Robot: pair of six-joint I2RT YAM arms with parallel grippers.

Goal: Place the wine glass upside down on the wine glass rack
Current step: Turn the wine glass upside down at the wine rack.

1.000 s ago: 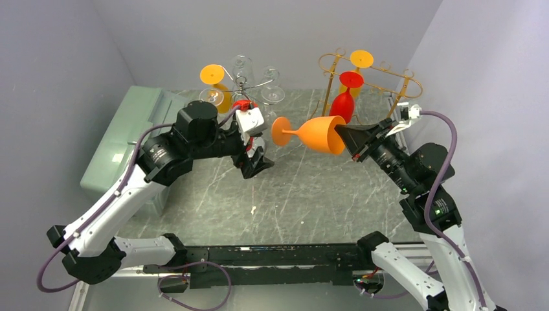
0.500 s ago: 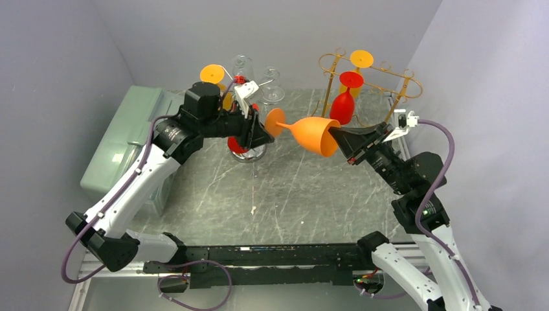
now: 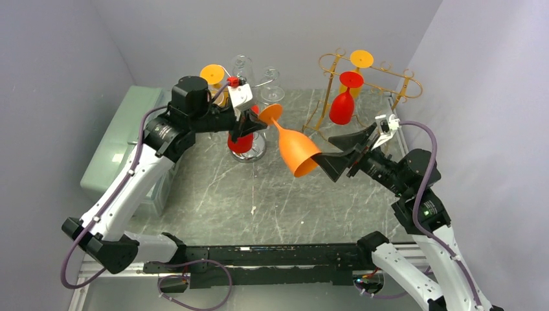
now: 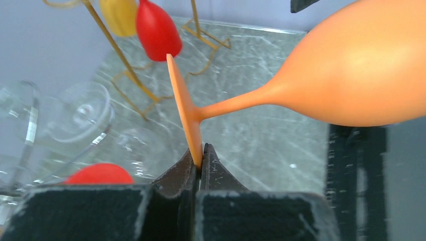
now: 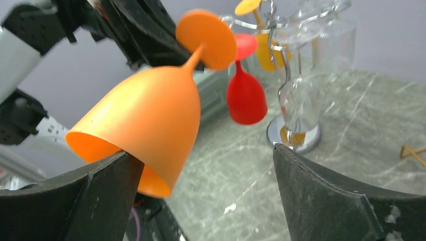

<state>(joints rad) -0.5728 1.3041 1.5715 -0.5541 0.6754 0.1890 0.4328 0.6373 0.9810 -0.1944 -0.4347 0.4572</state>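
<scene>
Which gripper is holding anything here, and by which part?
The left gripper pinches the orange wine glass by the edge of its foot. The right gripper is open, one finger beside the bowl's rim.

Grey marble-patterned tabletop (image 3: pixel 291 207), flat, veined in white. Standing directly on it: chrome rack (image 3: pixel 257 154) on a round mirrored base, far side, left of centre; gold wire rack (image 3: pixel 329 85) on thin wire feet, far right. Racks well apart. Pale green bin (image 3: pixel 126 146) at the left edge; contact with the tabletop not discernible. Small white speck (image 3: pixel 252 208) near centre.
</scene>
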